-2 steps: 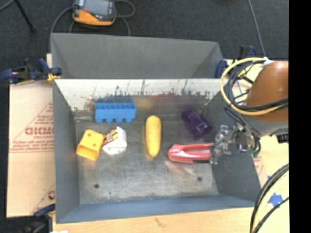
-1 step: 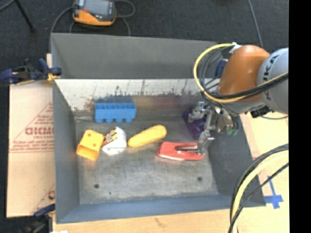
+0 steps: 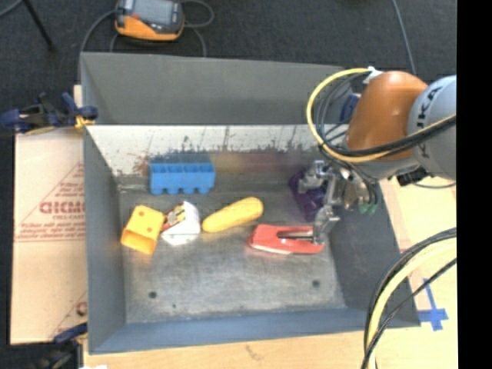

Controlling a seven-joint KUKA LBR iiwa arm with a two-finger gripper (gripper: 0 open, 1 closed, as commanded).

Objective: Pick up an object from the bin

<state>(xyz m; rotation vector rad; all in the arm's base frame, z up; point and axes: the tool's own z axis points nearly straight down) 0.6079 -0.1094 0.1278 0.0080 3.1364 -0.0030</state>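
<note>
My gripper (image 3: 329, 206) hangs low at the right side of the bin, its tip just over the right end of a flat red thing with a grey part on top (image 3: 283, 241). A purple thing (image 3: 304, 193) lies right behind the gripper, partly hidden by it. Left of the red thing lies a long yellow banana-shaped thing (image 3: 232, 214).
Further left lie a white thing with a red mark (image 3: 181, 224) and a yellow block with holes (image 3: 143, 229). A blue ridged block (image 3: 181, 177) rests by the back wall. The arm with its orange cover and cables stands over the bin's right rim.
</note>
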